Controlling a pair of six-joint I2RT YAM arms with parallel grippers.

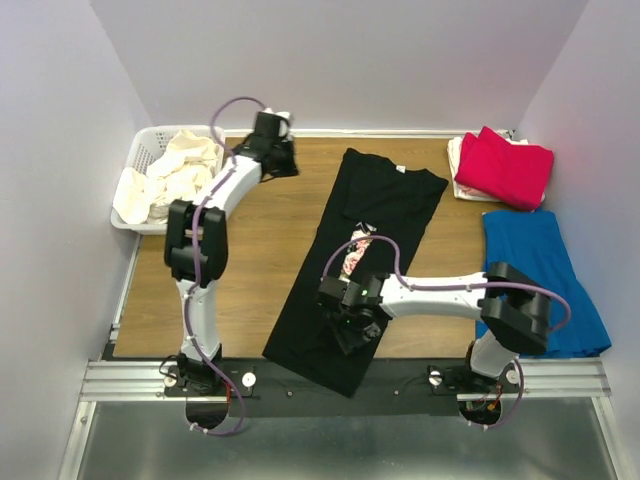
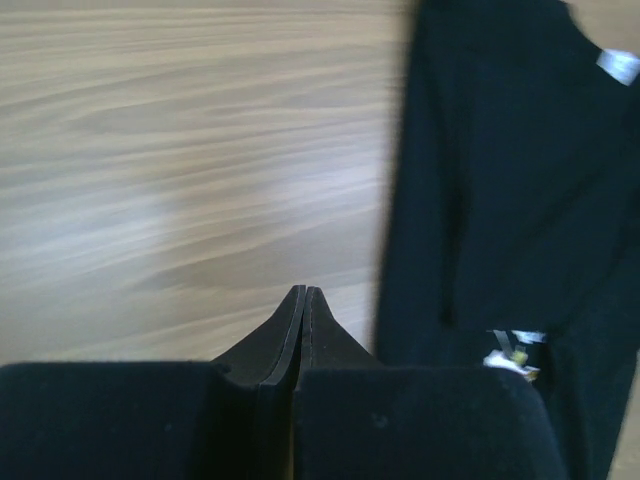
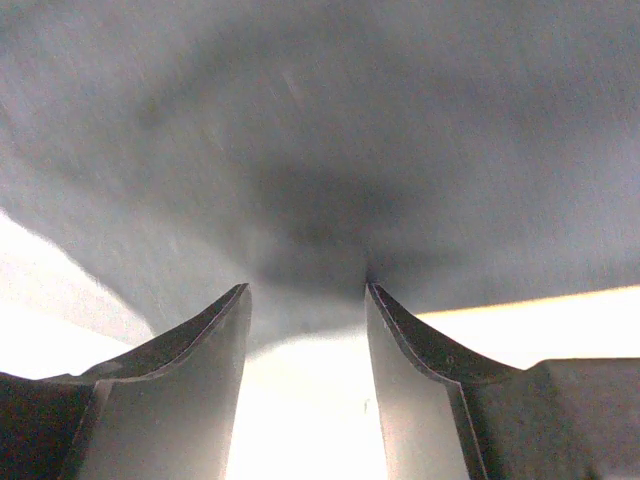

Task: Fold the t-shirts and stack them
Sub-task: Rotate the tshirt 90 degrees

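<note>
We are looking down on the worktop (image 1: 250,280), and the black t-shirt (image 1: 385,200) is lying stretched out along its middle, folded into a long narrow strip, collar toward the far wall and hem hanging near the front edge. Its pink floral print (image 1: 358,250) is showing halfway down.

The right hand (image 3: 305,300) is hovering low over the hem end of that strip. From its wrist camera we are seeing the two fingers (image 3: 215,340) about half open, with dark cloth filling the view just beyond the tips (whether they are touching it, we cannot tell).

The left hand (image 2: 302,298) is sitting over bare wood at the far left, just beside the shirt's collar end, and its fingers are pressed together with nothing between them. The white neck label (image 2: 620,65) is peeking in at the corner of that view.

Over in the far right corner, a folded red t-shirt (image 1: 505,165) is resting on a cream-white shirt (image 1: 458,158). A blue cloth (image 1: 535,260) is lying just in front of them. The white lattice basket (image 1: 135,150) at far left is holding crumpled cream-white garments (image 1: 175,175).
</note>
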